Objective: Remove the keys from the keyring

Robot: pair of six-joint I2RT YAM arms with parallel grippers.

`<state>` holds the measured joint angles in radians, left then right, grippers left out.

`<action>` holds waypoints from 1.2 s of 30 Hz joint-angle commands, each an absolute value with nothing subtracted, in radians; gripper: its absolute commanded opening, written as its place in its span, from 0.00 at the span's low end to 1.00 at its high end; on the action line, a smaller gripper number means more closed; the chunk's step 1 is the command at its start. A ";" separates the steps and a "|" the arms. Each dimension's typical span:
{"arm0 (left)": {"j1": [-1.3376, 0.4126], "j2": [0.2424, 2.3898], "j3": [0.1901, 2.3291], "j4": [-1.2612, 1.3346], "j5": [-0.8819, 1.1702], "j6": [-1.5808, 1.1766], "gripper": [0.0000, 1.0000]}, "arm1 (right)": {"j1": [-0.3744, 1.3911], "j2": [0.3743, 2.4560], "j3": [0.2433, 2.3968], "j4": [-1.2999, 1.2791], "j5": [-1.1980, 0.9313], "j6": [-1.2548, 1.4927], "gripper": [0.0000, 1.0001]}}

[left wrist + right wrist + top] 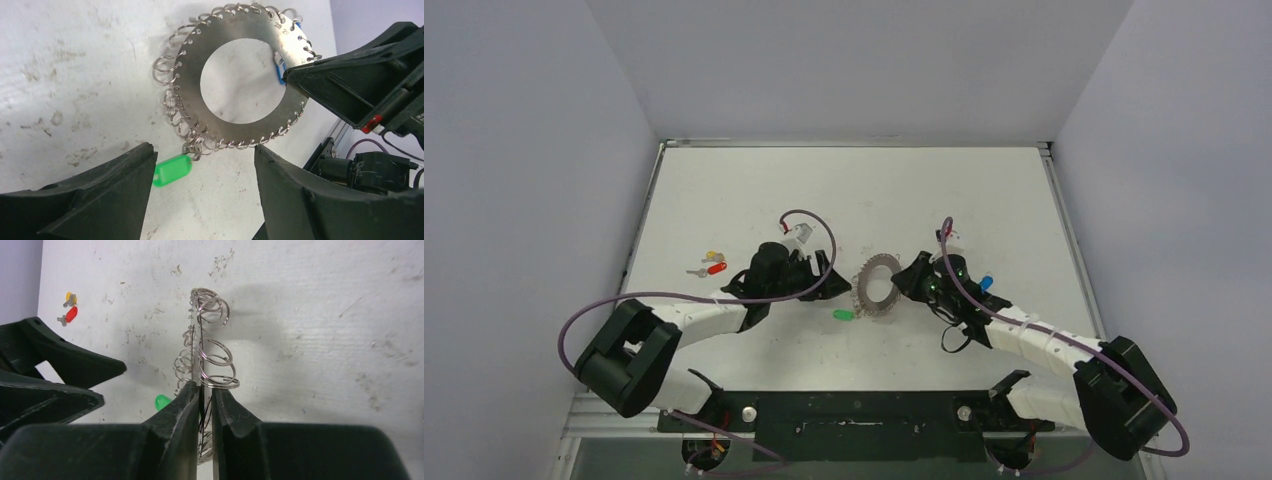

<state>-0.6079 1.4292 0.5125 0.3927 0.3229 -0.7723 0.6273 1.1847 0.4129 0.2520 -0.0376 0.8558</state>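
Observation:
The keyring point(876, 285), a flat grey metal ring fringed with wire loops, is held on edge above the table. My right gripper point(904, 280) is shut on its rim; the right wrist view shows the ring edge-on point(196, 340) between the closed jaws point(206, 390). The green tag point(843, 314) hangs from loops at the ring's lower left rim point(172, 170); its silver key is not clearly visible. My left gripper point(824, 265) is open and empty just left of the ring. In the left wrist view the green tag lies beside its left finger point(125, 170), with the ring point(192, 85) beyond the jaws point(204, 152).
Red-tagged point(716, 268) and yellow-tagged point(714, 256) keys lie on the table left of my left gripper. A blue tag point(986, 283) lies beside the right arm. The white table point(844, 190) is walled at the back and sides.

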 commanded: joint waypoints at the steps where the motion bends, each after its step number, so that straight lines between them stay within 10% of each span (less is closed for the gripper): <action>1: -0.587 1.318 0.559 0.405 0.348 -0.647 0.71 | 0.569 1.092 0.538 0.076 -0.183 0.591 0.00; 23: -0.488 1.277 0.593 0.735 0.630 -0.814 0.72 | 0.435 0.983 0.765 0.143 -0.620 0.542 0.00; 36: -0.495 1.329 0.517 1.038 0.666 -1.049 0.49 | 0.426 0.954 0.728 0.385 -0.688 0.690 0.00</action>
<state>-0.4927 1.3190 0.5251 0.8318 0.6163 -0.9489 0.4347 0.9897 0.7132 0.2173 -0.6529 0.6418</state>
